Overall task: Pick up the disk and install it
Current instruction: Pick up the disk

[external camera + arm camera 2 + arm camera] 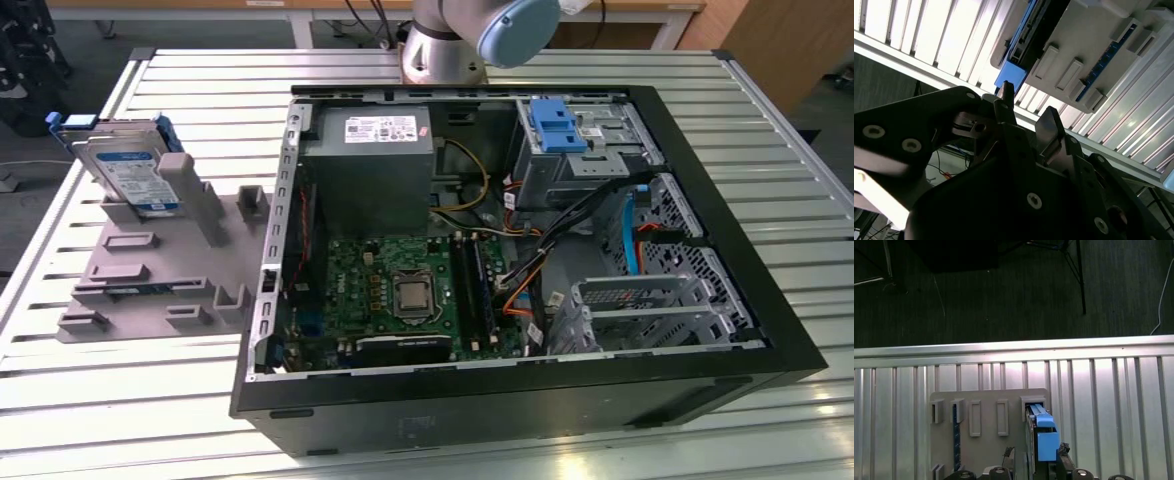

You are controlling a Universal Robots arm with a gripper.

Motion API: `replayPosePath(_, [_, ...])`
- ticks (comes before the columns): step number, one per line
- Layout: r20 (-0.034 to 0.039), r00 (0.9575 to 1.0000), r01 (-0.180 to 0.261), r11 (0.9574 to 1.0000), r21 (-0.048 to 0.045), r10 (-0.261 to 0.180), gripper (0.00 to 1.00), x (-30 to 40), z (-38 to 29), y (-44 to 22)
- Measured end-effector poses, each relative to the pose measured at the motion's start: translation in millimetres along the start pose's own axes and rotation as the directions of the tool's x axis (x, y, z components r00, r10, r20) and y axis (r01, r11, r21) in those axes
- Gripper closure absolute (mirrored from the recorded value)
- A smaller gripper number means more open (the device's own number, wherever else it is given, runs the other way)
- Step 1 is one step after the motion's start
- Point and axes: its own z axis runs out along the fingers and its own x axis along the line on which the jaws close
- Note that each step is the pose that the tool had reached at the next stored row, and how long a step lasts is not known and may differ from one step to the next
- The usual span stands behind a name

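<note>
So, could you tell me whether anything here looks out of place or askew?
Nothing stands out: the disk stands on edge in the grey holder, and the open computer case lies squarely on the slatted table.

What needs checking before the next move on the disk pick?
1. Disk upright in grey fixture: ok.
2. Gripper open, holding nothing: ok.
3. Gripper roughly centred over the disk in the first wrist view: ok.
4. Clearance between gripper and disk: cannot tell.
5. Computer case open from above: ok.
6. Free bay for the disk inside the case: cannot tell.
</note>
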Motion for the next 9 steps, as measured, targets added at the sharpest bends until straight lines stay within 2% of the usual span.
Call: replayPosePath(9, [0.0, 1.0, 0.0, 1.0, 0.0001, 0.0, 0.55, 0.0, 0.0, 0.0])
